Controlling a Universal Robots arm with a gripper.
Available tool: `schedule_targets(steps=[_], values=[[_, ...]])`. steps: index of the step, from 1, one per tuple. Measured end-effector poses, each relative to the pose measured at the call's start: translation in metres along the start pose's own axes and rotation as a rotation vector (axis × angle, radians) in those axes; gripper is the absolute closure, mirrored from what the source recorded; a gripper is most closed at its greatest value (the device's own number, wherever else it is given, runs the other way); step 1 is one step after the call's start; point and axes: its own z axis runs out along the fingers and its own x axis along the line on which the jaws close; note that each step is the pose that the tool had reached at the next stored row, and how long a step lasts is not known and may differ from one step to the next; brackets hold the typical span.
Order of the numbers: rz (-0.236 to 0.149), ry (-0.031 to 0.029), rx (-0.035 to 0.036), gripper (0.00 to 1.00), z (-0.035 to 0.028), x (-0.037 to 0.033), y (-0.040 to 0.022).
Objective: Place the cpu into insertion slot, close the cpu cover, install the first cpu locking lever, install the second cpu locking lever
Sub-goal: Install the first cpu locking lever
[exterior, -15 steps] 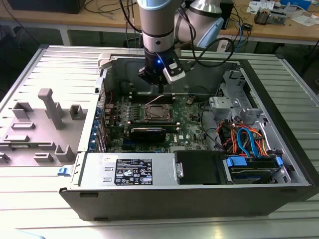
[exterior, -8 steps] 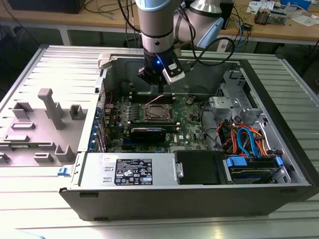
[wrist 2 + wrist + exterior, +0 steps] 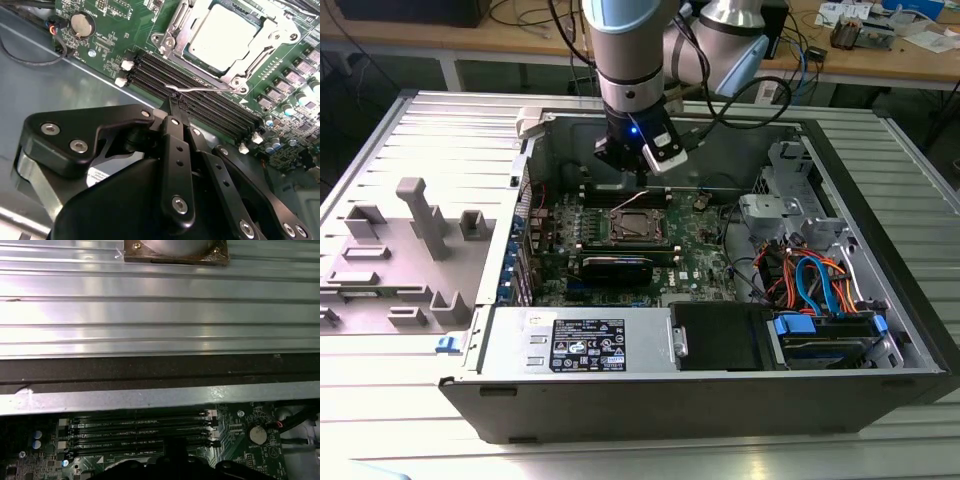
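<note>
Though its own body hides much, the gripper (image 3: pixel 176 104) looks pinched together — tip against the locking lever (image 3: pixel 200 90).

Ribbed aluminium table (image 3: pixel 380 400) carries open computer case (image 3: pixel 620 410); grey moulded fixture (image 3: pixel 425 225) at exterior view's left.

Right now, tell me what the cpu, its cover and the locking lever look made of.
Seemingly metal throughout: the cpu has a dull, pale grey matte top; the cpu cover looks like stamped sheet metal, brighter silver with glinting edges; the locking lever is thin bent wire, probably steel, with shiny highlights.
</note>
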Motion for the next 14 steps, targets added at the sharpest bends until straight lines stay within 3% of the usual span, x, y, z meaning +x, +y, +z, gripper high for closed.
schedule_targets(steps=[7, 14], values=[[0.000, 0.0000, 0.0001, 0.89, 0.0136, 0.0030, -0.0033], [0.000, -0.0001, 0.0001, 0.89, 0.0140, 0.0031, -0.0064]])
